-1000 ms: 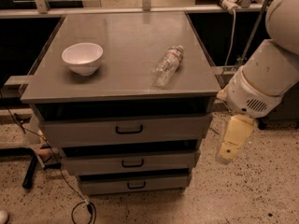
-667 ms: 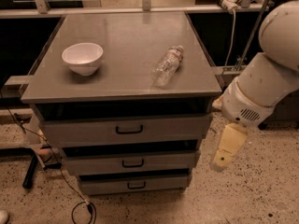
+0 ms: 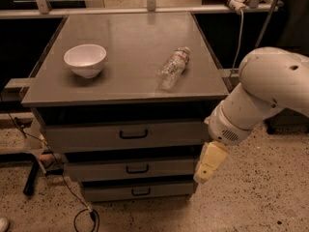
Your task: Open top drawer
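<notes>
The top drawer (image 3: 96, 137) is the widest of three grey drawers in a grey cabinet, and its front sits shut and flush. Its small black loop handle (image 3: 133, 135) is at the middle of the front. My gripper (image 3: 210, 162) hangs cream-coloured from the white arm (image 3: 263, 95) at the cabinet's front right corner. It is level with the middle drawer, to the right of and below the top drawer's handle, and touches nothing that I can see.
A white bowl (image 3: 85, 59) and a plastic bottle (image 3: 174, 67) lying on its side rest on the cabinet top (image 3: 125, 37). Two narrower drawers (image 3: 137, 169) sit below the top one. A black cable (image 3: 82, 215) trails on the speckled floor at the left.
The arm has swung left and lower, bringing the gripper from right of the cabinet to its front right corner. The drawers, bowl and bottle have not moved.
</notes>
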Controlling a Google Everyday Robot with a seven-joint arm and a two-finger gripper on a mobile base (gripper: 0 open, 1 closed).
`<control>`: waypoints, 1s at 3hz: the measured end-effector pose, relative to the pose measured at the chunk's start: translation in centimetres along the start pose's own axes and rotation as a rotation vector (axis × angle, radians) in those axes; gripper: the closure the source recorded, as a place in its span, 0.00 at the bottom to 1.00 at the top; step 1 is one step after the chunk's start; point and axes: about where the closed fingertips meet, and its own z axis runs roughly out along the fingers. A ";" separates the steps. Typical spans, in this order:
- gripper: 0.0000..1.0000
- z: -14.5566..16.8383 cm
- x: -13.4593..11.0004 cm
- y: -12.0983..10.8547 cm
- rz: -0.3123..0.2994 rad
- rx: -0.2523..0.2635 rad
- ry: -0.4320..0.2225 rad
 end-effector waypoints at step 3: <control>0.00 5.3 -3.0 -3.5 -0.028 0.023 -0.039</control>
